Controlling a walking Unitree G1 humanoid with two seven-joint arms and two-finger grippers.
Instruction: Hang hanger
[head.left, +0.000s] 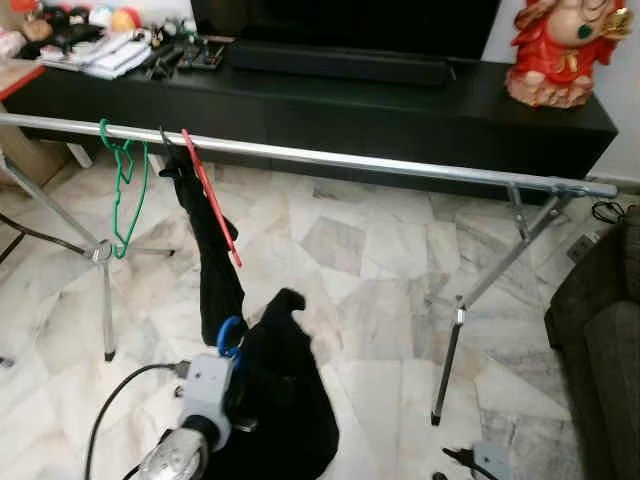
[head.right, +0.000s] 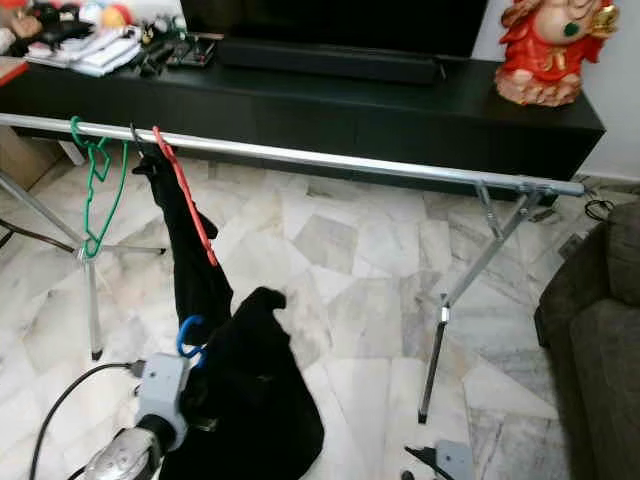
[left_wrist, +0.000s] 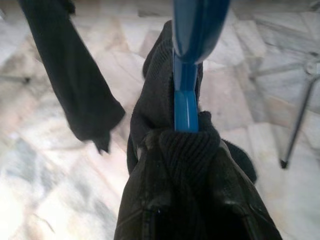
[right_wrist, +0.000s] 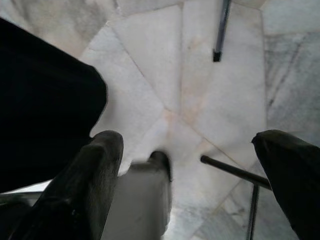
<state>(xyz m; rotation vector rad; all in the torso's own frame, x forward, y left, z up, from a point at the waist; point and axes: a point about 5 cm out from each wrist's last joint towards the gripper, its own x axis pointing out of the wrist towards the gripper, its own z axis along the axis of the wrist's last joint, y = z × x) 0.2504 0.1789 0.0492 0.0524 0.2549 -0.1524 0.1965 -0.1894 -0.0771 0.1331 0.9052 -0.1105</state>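
A silver clothes rail (head.left: 330, 158) crosses the room at mid height. On its left end hang an empty green hanger (head.left: 125, 190), a red hanger (head.left: 210, 195) and a black garment (head.left: 215, 260) on its own dark hook. Below the rail, my left gripper (head.left: 228, 372) is shut on a blue hanger (left_wrist: 186, 100) with a black knitted garment (head.left: 285, 400) draped on it. The cloth hides the fingers. The blue hook (head.left: 229, 336) sticks up above my wrist. My right gripper (right_wrist: 192, 185) is open over the marble floor, nothing between its fingers (right_wrist: 95, 190).
A black TV console (head.left: 400, 110) runs behind the rail, with clutter (head.left: 110, 45) at its left and a red figurine (head.left: 560, 50) at its right. Rack legs (head.left: 450, 370) stand on the floor. A dark sofa (head.left: 600, 340) is on the right; a black cable (head.left: 110, 400) trails lower left.
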